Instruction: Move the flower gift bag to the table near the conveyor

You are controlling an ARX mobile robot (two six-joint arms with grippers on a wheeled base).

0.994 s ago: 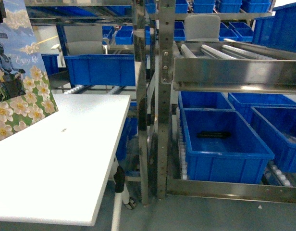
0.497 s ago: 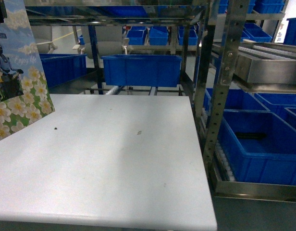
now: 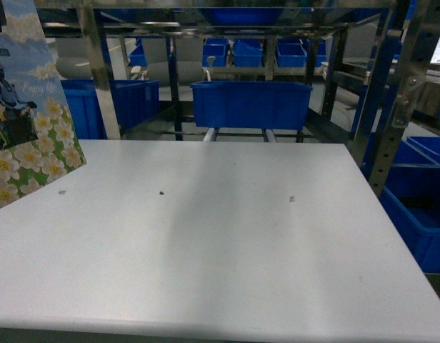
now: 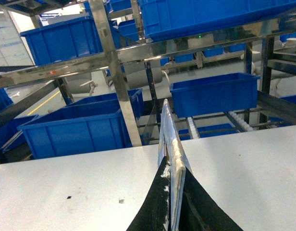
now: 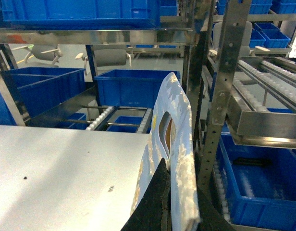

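A warehouse aisle of steel racking and blue bins (image 3: 250, 103) frames the white table (image 3: 220, 250), which fills the head view and carries a few tiny dark specks. Beyond its far edge, the conveyor (image 5: 273, 91) shows lanes of small white rollers between shiny rails, ahead and to the left of the right arm.

The flower gift bag (image 3: 31, 114), printed with white blossoms and a seated figure, stands at the head view's left edge, its lower corner over the table.

In the left wrist view, the left gripper (image 4: 173, 202) has its dark fingers closed on a thin, upright bag edge (image 4: 169, 139), which rises straight ahead of it above the tabletop.

In the right wrist view, the right gripper (image 5: 174, 207) likewise pinches the pale blue top of a bag with handle cut-out (image 5: 174, 125), the table lying to its left, the rack upright (image 5: 225, 77) just to its right.
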